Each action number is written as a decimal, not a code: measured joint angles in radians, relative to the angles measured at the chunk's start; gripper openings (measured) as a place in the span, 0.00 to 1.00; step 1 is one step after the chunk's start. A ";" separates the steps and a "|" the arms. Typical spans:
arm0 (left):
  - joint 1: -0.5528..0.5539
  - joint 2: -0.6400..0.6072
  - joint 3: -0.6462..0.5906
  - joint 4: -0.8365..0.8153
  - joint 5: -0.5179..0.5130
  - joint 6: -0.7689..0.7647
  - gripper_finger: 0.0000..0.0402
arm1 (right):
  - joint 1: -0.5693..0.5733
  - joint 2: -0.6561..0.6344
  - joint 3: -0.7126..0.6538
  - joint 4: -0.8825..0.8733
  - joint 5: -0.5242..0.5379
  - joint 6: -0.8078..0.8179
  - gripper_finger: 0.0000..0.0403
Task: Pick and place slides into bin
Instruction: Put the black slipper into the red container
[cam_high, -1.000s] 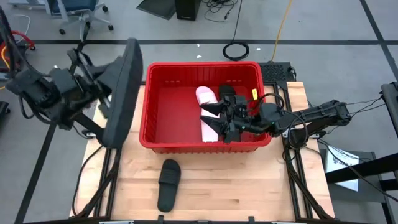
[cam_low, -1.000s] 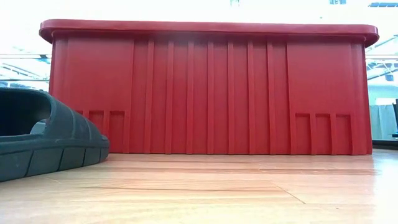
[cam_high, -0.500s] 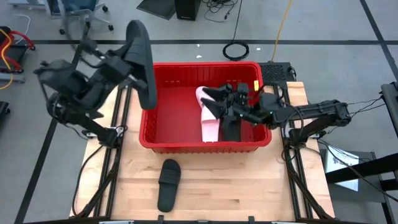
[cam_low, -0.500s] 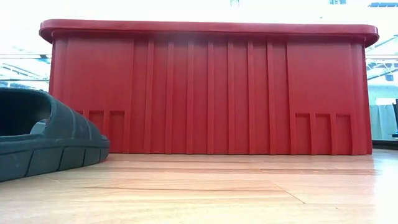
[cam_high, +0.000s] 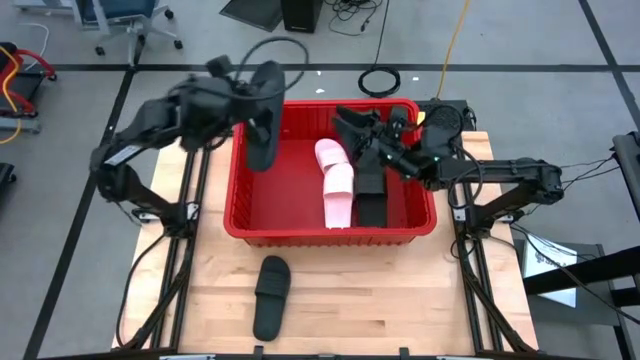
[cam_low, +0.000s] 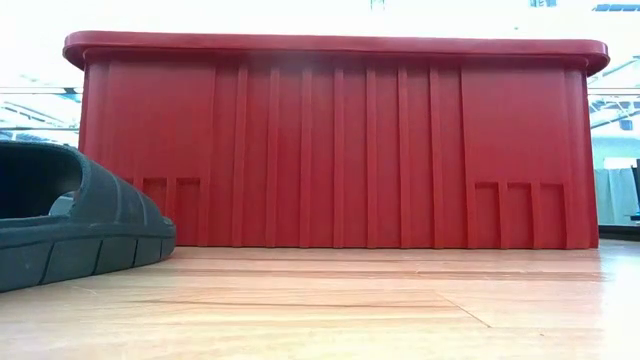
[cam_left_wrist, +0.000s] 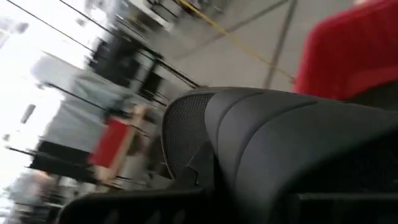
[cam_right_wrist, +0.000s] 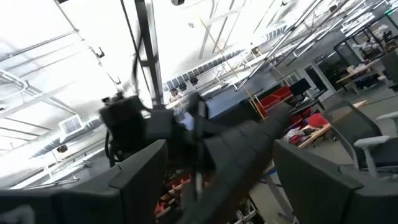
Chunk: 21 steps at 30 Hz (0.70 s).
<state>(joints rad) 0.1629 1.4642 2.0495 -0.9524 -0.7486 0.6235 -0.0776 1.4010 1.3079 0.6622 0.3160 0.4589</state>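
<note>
Slides mostly binned, one left on the bench.
Left end effector (cam_high: 250, 95) clenches a black slide (cam_high: 264, 115) above the bin (cam_high: 240, 225); right end effector (cam_high: 352, 122) released above it; another slide (cam_high: 270, 297) waits.

One camera hangs overhead, looking straight down on the counter (cam_high: 400, 290), the bin (cam_high: 330, 228) and both arms. Another sits at counter height, close to the bin's front wall (cam_low: 335, 150), with a black slide (cam_low: 70, 225) at its left edge; the overhead view shares both. The left wrist camera is pressed close against a black slide (cam_left_wrist: 280, 155) with red bin behind. The right wrist camera tilts up toward the ceiling
</note>
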 joint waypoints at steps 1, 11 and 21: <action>0.024 0.013 0.000 -0.019 0.038 -0.032 0.02 | -0.006 0.000 0.000 0.000 -0.002 0.000 0.70; 0.141 0.197 0.000 -0.242 0.189 -0.309 0.02 | -0.083 0.000 0.000 -0.027 -0.073 0.025 0.70; 0.137 0.331 -0.001 -0.191 0.243 -0.360 0.02 | -0.189 -0.087 0.000 -0.128 -0.267 0.097 0.70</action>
<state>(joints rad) 0.2996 1.7949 2.0487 -1.1433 -0.5060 0.2637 -0.2665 1.3144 1.3079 0.5343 0.0490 0.5556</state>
